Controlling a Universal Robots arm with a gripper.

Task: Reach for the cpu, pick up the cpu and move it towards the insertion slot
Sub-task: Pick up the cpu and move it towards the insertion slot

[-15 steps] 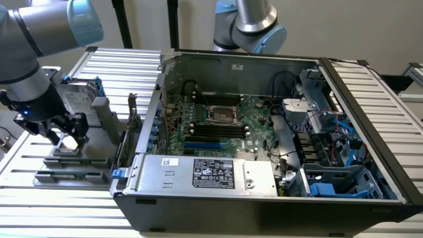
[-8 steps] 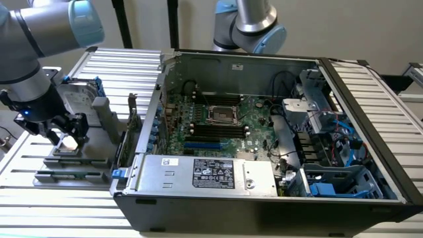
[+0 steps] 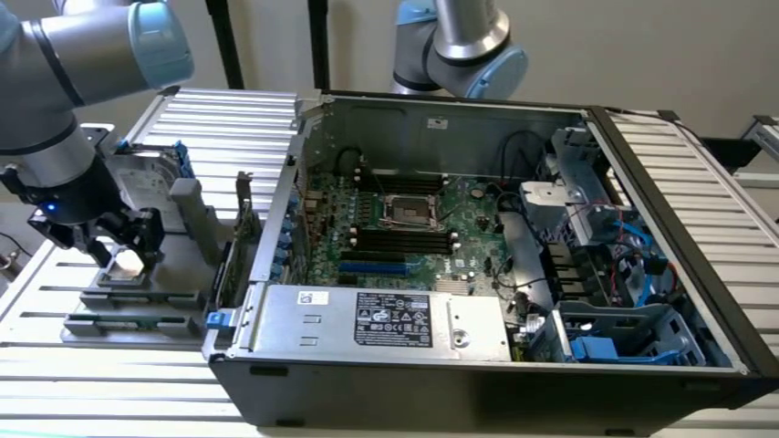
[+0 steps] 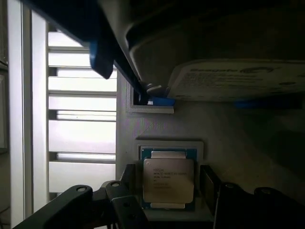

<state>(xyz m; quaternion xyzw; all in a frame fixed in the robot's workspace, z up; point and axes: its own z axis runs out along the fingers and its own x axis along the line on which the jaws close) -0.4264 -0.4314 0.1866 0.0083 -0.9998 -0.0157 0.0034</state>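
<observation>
Closest to the camera in the exterior view, a silver power supply fills the front of the open computer case. At that view's far left, the gripper hangs low over a grey holder on the slatted table. The wrist view shows the cpu lying flat in the holder's square recess, silver top up. The fingers are spread wide, one on either side of it, and are not closed on it. A hard drive with blue rails stands upright just beyond the gripper. Inside the case, mid-frame, the insertion slot sits on the green board, its dark centre showing, with black memory slots just below. At lower right, a grey bay holds a blue part.
</observation>
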